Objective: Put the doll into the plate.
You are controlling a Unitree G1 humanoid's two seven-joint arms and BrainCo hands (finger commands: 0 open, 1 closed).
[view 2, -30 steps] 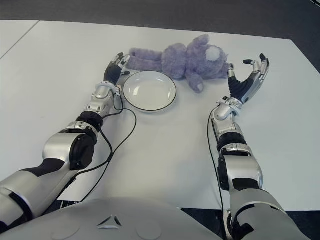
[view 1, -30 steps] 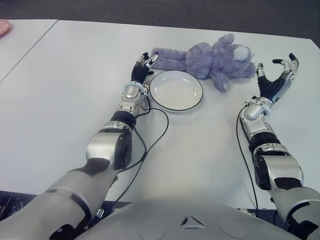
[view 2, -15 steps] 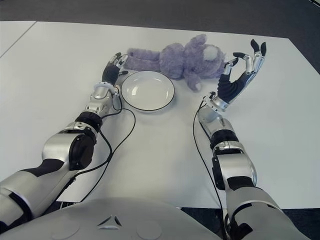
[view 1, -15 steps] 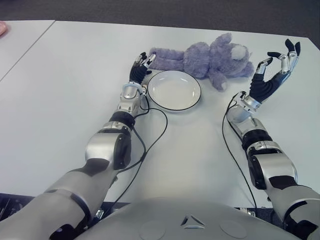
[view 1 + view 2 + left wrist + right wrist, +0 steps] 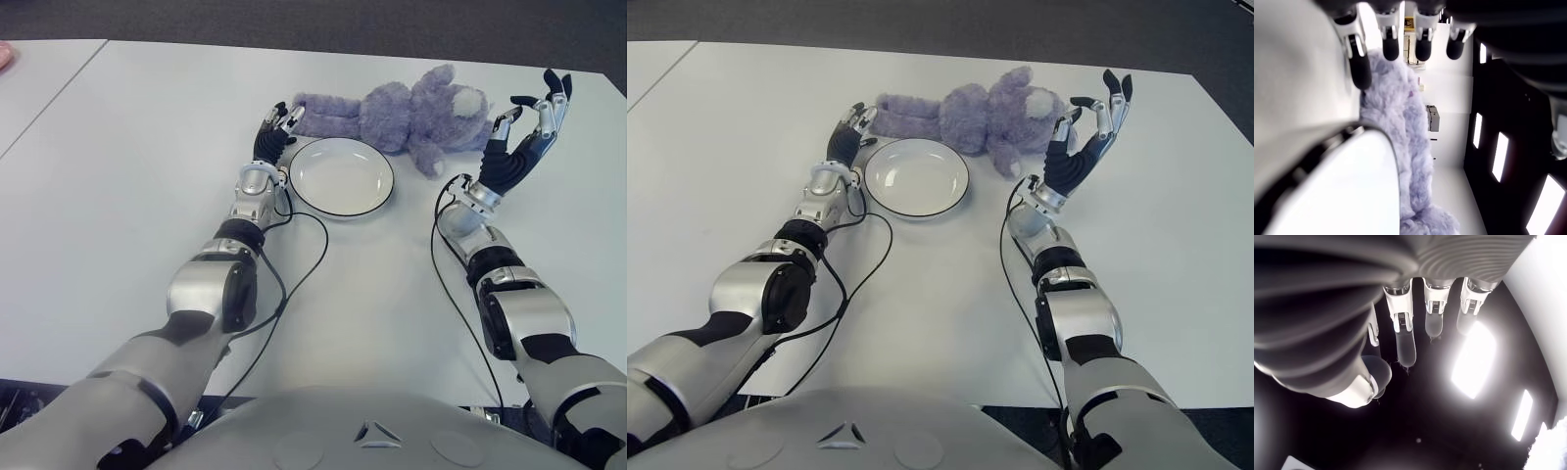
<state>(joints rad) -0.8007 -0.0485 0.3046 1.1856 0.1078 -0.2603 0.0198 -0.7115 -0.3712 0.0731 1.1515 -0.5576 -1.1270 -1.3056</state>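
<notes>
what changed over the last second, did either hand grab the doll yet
No grab yet. The right hand rose off the table and swung in toward the doll's head, thumb and index finger pinched together but empty. The left hand stayed by the doll's leg beside the plate, holding nothing. Doll and plate did not move.

A wide white bench [image 5: 118, 196] carries everything. On it sits a round white plate [image 5: 342, 177] with a dark rim, empty. Just behind the plate a purple plush doll [image 5: 402, 113] lies stretched along the bench, legs toward the robot's left, head toward its right, clear of the plate's bowl.
</notes>
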